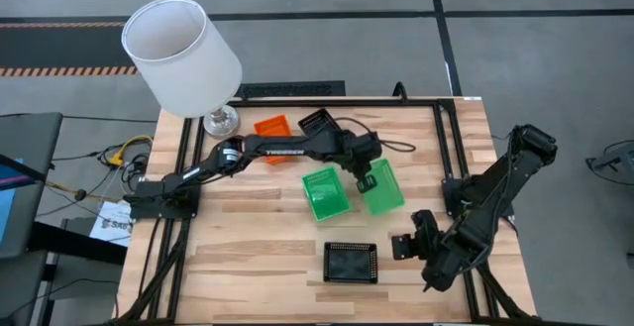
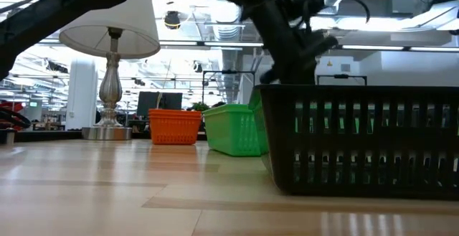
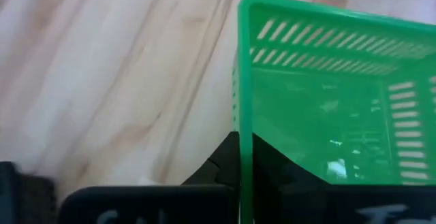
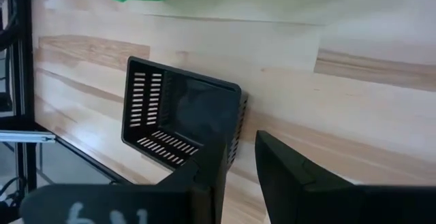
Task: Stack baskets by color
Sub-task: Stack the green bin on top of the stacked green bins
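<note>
Two green baskets lie side by side mid-table: one [image 1: 325,193] stands free on its bottom, and my left gripper [image 1: 368,178] is shut on the other [image 1: 384,187]. An orange basket [image 1: 271,126] and a black basket [image 1: 317,121] sit at the far side by the lamp. A second black basket [image 1: 350,263] rests near the front edge. My right gripper [image 1: 404,243] hangs partly open with nothing in it just right of that black basket [image 4: 180,115]. My left gripper pinches the green basket's side wall at its rim [image 3: 243,108], the wall facing the other green basket. One finger [image 3: 276,166] is inside the basket and one [image 3: 219,164] outside. The fingers slant down from the table's left. Whether the basket's bottom is off the table does not show.
A white-shaded lamp [image 1: 183,54] stands at the far left corner. Black frame rails [image 1: 441,148] run along the table's sides. Bare wood lies at the near left [image 1: 238,257] and between the green baskets and the near black one.
</note>
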Robot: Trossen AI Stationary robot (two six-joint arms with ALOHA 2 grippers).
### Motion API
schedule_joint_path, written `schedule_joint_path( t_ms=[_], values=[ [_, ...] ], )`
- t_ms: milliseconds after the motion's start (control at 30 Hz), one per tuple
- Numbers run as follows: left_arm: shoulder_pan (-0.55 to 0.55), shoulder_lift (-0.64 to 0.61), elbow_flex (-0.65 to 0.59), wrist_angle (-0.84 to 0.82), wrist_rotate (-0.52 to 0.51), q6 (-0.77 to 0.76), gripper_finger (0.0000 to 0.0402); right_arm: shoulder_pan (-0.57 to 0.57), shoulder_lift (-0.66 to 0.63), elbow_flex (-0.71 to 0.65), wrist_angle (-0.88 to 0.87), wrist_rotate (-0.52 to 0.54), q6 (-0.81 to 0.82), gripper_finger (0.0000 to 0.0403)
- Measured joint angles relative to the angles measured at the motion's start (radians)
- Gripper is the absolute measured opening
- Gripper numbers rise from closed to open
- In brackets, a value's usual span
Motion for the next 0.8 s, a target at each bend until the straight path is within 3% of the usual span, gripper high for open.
schedule_joint_path(
  t_ms=[133,267,567,800],
  values=[
    [0.013,-0.01,0.112,-0.132,0.004,0.005,0.0,0.01,0.0,0.0,-0.001,0.0,-0.015,0.0102],
    [0.041,-0.11,0.067,-0.189,0.022,0.001,0.0,0.013,0.0,0.0,-0.002,0.0,-0.016,0.0102],
    [0.125,-0.226,0.064,-0.492,-0.014,0.009,0.0,0.014,-0.001,0.001,-0.019,0.0,-0.02,0.0102],
    [0.094,-0.297,0.035,-0.586,-0.019,0.003,0.0,0.019,-0.001,0.001,-0.017,0.0,-0.018,0.0102]
  ],
)
